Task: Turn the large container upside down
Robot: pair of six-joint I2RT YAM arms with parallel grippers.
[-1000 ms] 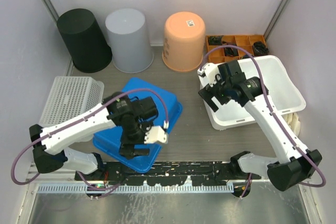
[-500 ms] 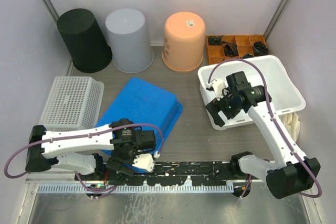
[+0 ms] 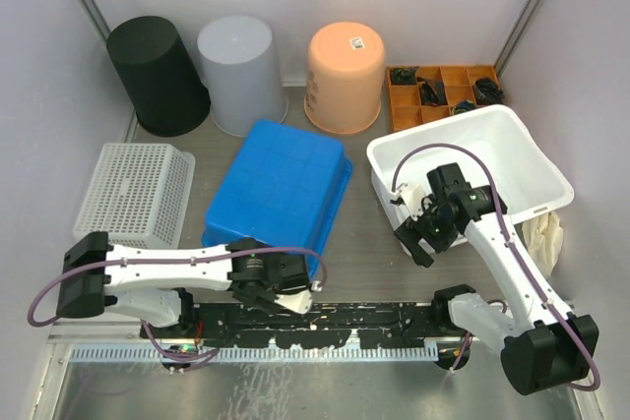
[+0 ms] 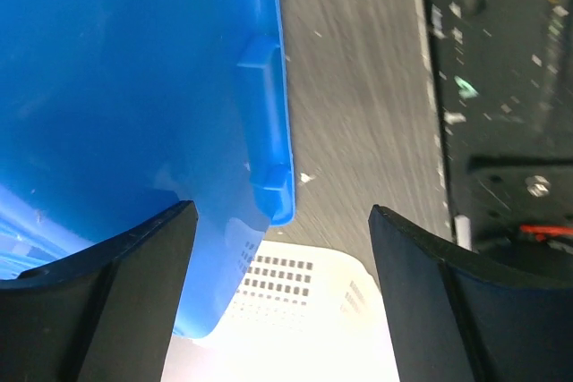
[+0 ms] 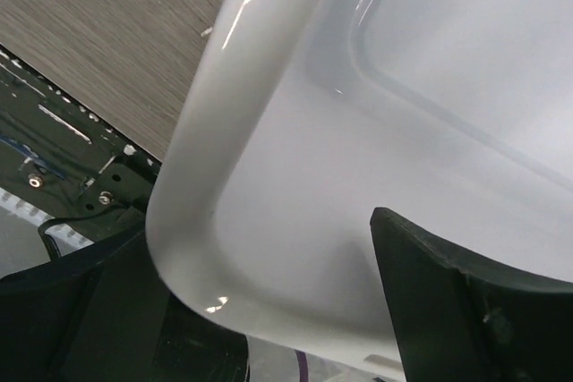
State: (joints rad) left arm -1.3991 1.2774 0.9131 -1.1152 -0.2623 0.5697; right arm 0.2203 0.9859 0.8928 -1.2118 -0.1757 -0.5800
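Observation:
The large blue container (image 3: 281,184) lies bottom up on the table's middle. In the left wrist view its rim (image 4: 269,123) sits just ahead of the jaws. My left gripper (image 3: 293,287) (image 4: 279,221) is open and empty, low at the container's near edge, not touching it. The white tub (image 3: 536,150) stands open side up at the right. My right gripper (image 3: 418,240) (image 5: 255,230) is open at the tub's near-left corner (image 5: 269,176), which sits between the jaws.
A white mesh basket (image 3: 133,189) lies left of the blue container and shows in the left wrist view (image 4: 304,310). Black (image 3: 157,76), grey (image 3: 241,74) and orange (image 3: 345,76) buckets stand upside down at the back. An orange parts tray (image 3: 443,90) sits behind the tub.
The blue container stayed flat, bottom up, but moved farther back. My left gripper pulled back to the near edge. My right gripper dropped from the tub's rim to its near-left corner.

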